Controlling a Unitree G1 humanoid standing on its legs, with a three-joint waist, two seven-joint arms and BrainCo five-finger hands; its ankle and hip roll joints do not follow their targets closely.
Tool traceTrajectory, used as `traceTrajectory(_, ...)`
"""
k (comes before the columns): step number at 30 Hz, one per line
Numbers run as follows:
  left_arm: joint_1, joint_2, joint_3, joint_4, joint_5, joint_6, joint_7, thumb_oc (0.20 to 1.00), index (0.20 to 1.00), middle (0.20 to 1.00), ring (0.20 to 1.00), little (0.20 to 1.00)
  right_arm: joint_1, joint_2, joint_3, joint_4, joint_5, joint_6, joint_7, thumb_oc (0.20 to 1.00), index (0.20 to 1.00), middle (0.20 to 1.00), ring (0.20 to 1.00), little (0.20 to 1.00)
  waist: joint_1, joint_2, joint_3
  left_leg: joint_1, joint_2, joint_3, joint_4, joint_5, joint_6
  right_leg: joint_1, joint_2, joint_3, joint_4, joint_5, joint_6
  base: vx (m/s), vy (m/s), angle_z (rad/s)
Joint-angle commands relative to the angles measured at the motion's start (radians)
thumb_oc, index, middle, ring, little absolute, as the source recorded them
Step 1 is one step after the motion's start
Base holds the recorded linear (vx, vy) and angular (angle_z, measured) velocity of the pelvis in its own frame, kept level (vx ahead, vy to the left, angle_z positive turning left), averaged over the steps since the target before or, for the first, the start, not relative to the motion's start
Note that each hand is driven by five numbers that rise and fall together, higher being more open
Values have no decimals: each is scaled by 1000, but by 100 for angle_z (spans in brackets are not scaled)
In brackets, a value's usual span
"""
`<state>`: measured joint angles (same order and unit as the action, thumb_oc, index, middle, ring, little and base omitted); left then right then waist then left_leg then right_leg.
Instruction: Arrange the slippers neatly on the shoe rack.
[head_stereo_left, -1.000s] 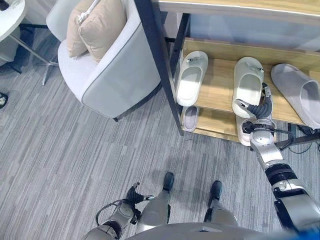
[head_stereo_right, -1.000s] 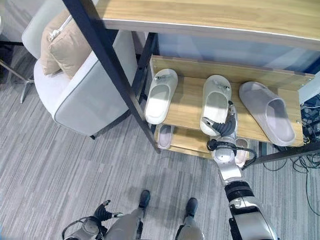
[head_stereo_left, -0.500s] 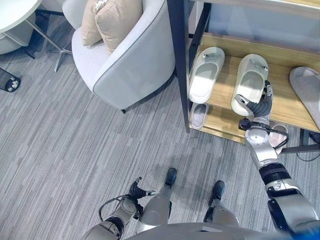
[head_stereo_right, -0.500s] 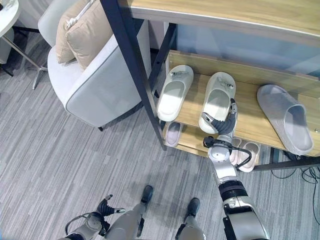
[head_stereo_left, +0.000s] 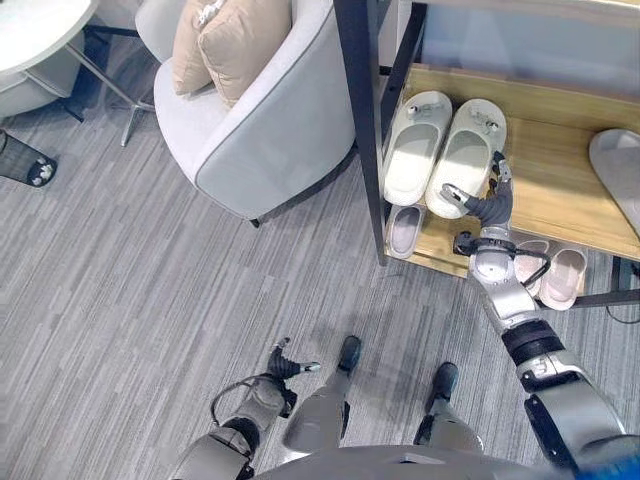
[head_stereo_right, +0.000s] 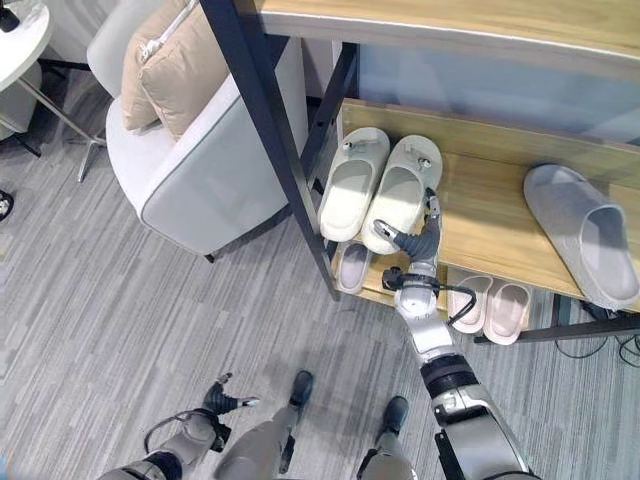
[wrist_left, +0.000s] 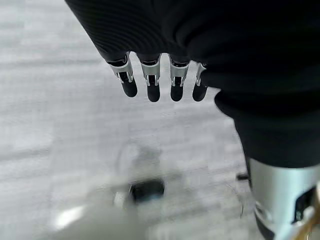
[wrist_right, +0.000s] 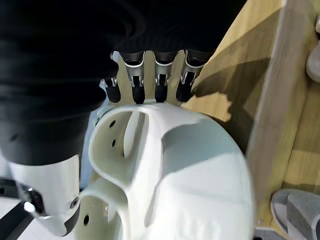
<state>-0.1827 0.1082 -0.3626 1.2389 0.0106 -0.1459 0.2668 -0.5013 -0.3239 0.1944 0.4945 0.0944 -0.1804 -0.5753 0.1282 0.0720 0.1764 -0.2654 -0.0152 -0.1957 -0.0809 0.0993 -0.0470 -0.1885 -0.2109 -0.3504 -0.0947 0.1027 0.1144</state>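
Observation:
Two white slippers lie side by side at the left end of the rack's middle shelf (head_stereo_left: 545, 185): one (head_stereo_left: 415, 150) by the dark post, the other (head_stereo_left: 468, 155) touching it. My right hand (head_stereo_left: 488, 212) rests on that second slipper (wrist_right: 190, 170). Its thumb lies across the heel and its straight fingers (wrist_right: 160, 85) press along the slipper's outer side. A grey slipper (head_stereo_right: 585, 235) lies alone at the shelf's right end. My left hand (head_stereo_left: 281, 362) hangs low over the floor with relaxed fingers (wrist_left: 150, 85), holding nothing.
On the bottom shelf lie a grey slipper (head_stereo_right: 352, 265) and a pink pair (head_stereo_right: 490, 305). A grey armchair (head_stereo_left: 270, 130) with beige cushions (head_stereo_left: 235, 40) stands against the rack's dark post (head_stereo_left: 365, 120). A round white table (head_stereo_left: 40, 25) is at the far left.
My right hand has slid the second white slipper left along the shelf until it touches the first. The camera has also shifted. The left hand stays low.

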Motion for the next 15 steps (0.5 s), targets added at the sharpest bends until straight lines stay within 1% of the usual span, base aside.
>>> traceTrajectory(1,-25,0,-56,103,-17,-3,2,1000,1000,1000,1000,1000,-52,21,15,-37,-21,-32,12,1000,1000,1000,1000,1000,45,-47,-21,-26,-34,37,-6,-53,-13,63,-65,19,7,-7,70,9,41,0)
traceTrajectory(2,-24,-1,-55,105,-15,-1,1,1000,1000,1000,1000,1000,-50,22,14,-34,-23,-30,13,1000,1000,1000,1000,1000,45,-47,-24,-26,-35,36,-6,-54,-13,64,-67,18,7,-7,71,19,48,1)
traceTrajectory(5,-11,-14,-52,116,-4,6,-7,1000,1000,1000,1000,1000,-18,13,-17,-41,-91,-2,-33,1000,1000,1000,1000,1000,40,-48,-41,-23,-43,32,-6,-62,-9,68,-74,9,7,-8,72,23,35,3)
traceTrajectory(7,-11,-14,-45,120,-4,9,-12,1000,1000,1000,1000,1000,0,7,-36,-53,-108,3,-49,1000,1000,1000,1000,1000,35,-51,-49,-22,-44,33,-6,-65,-8,69,-76,9,7,-8,73,23,9,4)
traceTrajectory(10,-5,-14,-32,131,-1,12,-17,1000,1000,1000,1000,1000,23,-2,-80,-76,-131,-3,-88,1000,1000,1000,1000,1000,26,-57,-63,-14,-42,35,-6,-71,-7,74,-75,14,7,-10,73,0,0,0)
traceTrajectory(12,7,-13,-23,140,3,15,-31,1000,1000,1000,1000,1000,35,-8,-111,-95,-135,-18,-107,1000,1000,1000,1000,1000,23,-60,-74,-5,-39,43,-6,-75,-6,76,-75,21,7,-12,73,28,-14,-1)
traceTrajectory(13,32,-12,0,156,-3,18,-52,1000,1000,1000,1000,1000,50,-23,-138,-133,-133,-30,-101,1000,1000,1000,1000,1000,19,-61,-89,6,-33,53,-6,-79,-7,79,-73,29,7,-17,72,56,-29,-2)
traceTrajectory(14,33,-9,9,161,-9,20,-54,1000,1000,1000,1000,1000,56,-29,-141,-140,-137,-26,-98,1000,1000,1000,1000,1000,17,-61,-91,7,-32,55,-6,-79,-8,79,-72,30,7,-18,72,57,-44,-2)
traceTrajectory(15,35,-1,23,163,-10,23,-58,1000,1000,1000,1000,1000,64,-53,-148,-137,-150,-11,-85,1000,1000,1000,1000,1000,13,-63,-98,11,-29,59,-6,-80,-9,80,-70,33,7,-20,70,22,-28,-8)
